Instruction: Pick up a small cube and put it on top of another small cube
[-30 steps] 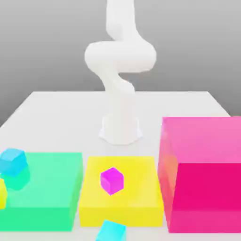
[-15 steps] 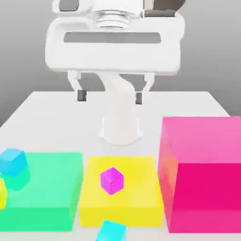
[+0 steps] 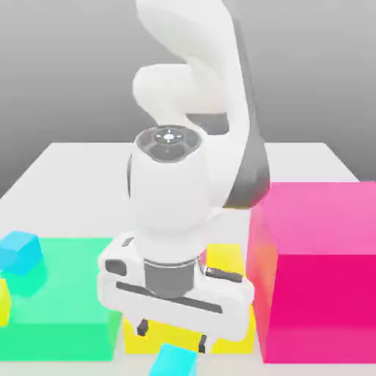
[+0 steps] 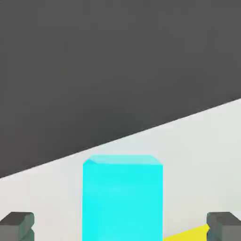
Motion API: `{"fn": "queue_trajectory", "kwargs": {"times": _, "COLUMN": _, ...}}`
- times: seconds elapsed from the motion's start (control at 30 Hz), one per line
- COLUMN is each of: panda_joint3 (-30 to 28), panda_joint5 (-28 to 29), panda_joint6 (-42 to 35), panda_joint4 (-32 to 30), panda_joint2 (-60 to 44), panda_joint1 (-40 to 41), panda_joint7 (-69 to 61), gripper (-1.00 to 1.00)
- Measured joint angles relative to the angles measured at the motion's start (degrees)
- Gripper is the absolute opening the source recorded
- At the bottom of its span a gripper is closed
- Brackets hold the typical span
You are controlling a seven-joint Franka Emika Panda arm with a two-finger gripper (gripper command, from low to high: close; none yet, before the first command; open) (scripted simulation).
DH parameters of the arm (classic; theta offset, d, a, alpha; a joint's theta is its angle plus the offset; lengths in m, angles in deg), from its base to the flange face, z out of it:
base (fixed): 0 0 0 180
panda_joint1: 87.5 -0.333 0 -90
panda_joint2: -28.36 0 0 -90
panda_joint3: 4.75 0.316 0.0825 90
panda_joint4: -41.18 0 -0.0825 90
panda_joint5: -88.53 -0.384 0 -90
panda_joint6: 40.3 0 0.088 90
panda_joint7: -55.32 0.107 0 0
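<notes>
Just below the released claw (image 3: 173,335), between its spread fingers, sits the small cyan cube (image 3: 175,361) on the white bench (image 3: 73,165); yellow block (image 3: 228,261) behind it, green block (image 3: 62,294) and huge pink block (image 3: 319,272) flanking; another cyan cube (image 3: 19,251) atop the green.

The arm (image 3: 187,183) hides most of the yellow block (image 3: 228,261), while the small cube (image 3: 175,363) is cut by the exterior view's lower edge

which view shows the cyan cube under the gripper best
The hand view: the cyan cube stands large and unobstructed between the open gripper's fingertips. The exterior view catches just its top at the frame's lower edge.
</notes>
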Motion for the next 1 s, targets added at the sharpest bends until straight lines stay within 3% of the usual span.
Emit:
{"fn": "queue_trajectory", "kwargs": {"times": 0.03, "panda_joint3": -0.2, "panda_joint5": 0.2, "panda_joint6": 1.6, "panda_joint4": 0.4, "panda_joint2": -2.1, "panda_joint1": -0.1, "panda_joint7": 0.2, "gripper": 0.0}}
{"fn": "queue_trajectory", "kwargs": {"times": 0.07, "panda_joint3": -0.4, "panda_joint5": 0.4, "panda_joint6": 3.2, "panda_joint4": 0.7, "panda_joint2": -4.0, "panda_joint1": -0.3, "panda_joint7": 0.3, "gripper": -1.0}}
{"fn": "queue_trajectory", "kwargs": {"times": 0.3, "panda_joint3": -0.4, "panda_joint5": 0.5, "panda_joint6": 3.5, "panda_joint4": 0.8, "panda_joint2": -4.4, "panda_joint1": -0.3, "panda_joint7": 0.4, "gripper": -1.0}}
{"fn": "queue_trajectory", "kwargs": {"times": 0.47, "panda_joint3": 0.4, "panda_joint5": -0.3, "panda_joint6": -3.4, "panda_joint4": -1.2, "panda_joint2": 4.5, "panda_joint1": 0.3, "panda_joint7": -0.7, "gripper": -1.0}}
{"fn": "queue_trajectory", "kwargs": {"times": 0.7, "panda_joint3": 0.8, "panda_joint5": 0.6, "panda_joint6": -9.7, "panda_joint4": -9.4, "panda_joint2": 18.9, "panda_joint1": 1.2, "panda_joint7": -9.2, "gripper": -1.0}}
{"fn": "queue_trajectory", "kwargs": {"times": 1.0, "panda_joint3": -1.1, "panda_joint5": -2.9, "panda_joint6": -17.4, "panda_joint4": -20.4, "panda_joint2": 37.6, "panda_joint1": -0.6, "panda_joint7": -24.2, "gripper": -1.0}}
